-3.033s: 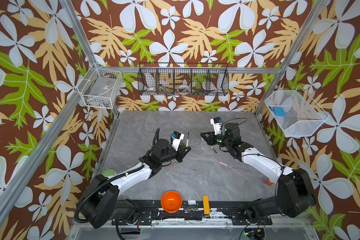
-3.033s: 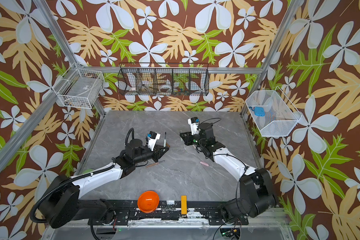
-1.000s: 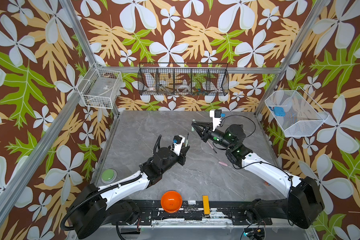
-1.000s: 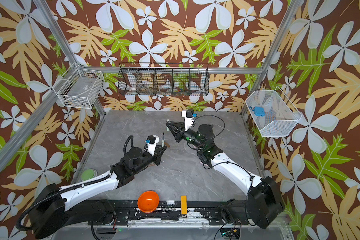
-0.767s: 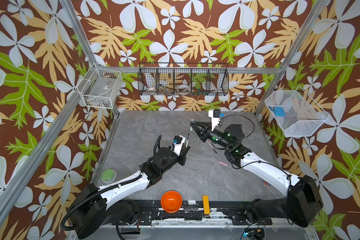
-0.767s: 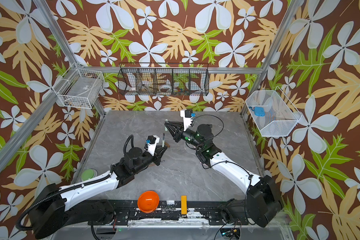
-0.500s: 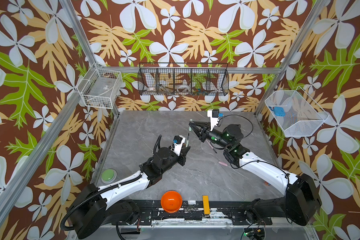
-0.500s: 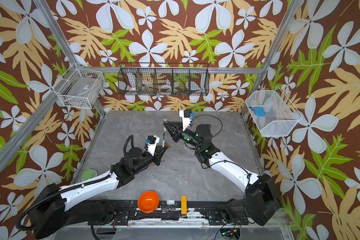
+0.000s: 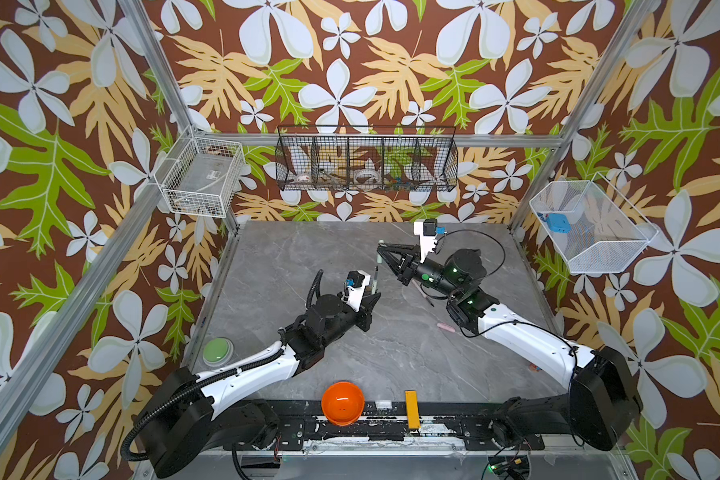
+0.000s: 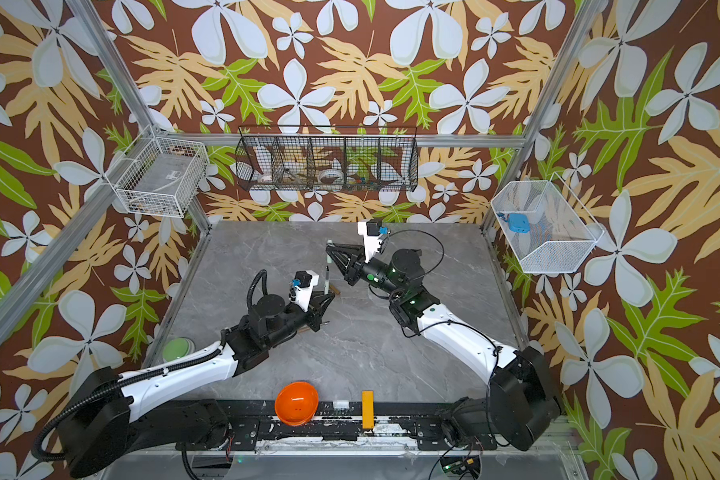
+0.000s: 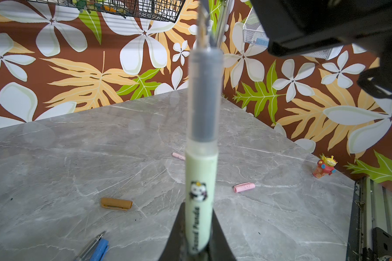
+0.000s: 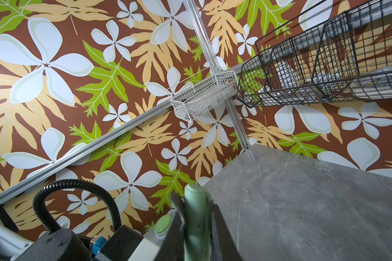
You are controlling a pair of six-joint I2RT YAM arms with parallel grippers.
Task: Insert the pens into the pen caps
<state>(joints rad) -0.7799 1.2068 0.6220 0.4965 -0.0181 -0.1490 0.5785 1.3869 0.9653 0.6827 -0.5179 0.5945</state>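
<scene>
Moved across and raised, the pale green pen cap (image 9: pixel 378 260) is now held just above the dark tip of the pale green pen (image 9: pixel 375 281), so capping looks close. The cap is pinched in the right hand (image 9: pixel 381 251). The panda-marked pen is gripped upright by the left hand (image 9: pixel 372 297), above the tabletop (image 9: pixel 300 249).

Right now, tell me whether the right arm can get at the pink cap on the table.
Probably not yet: the right gripper is shut on the pale green cap. The pink cap lies uncovered near that arm.
</scene>
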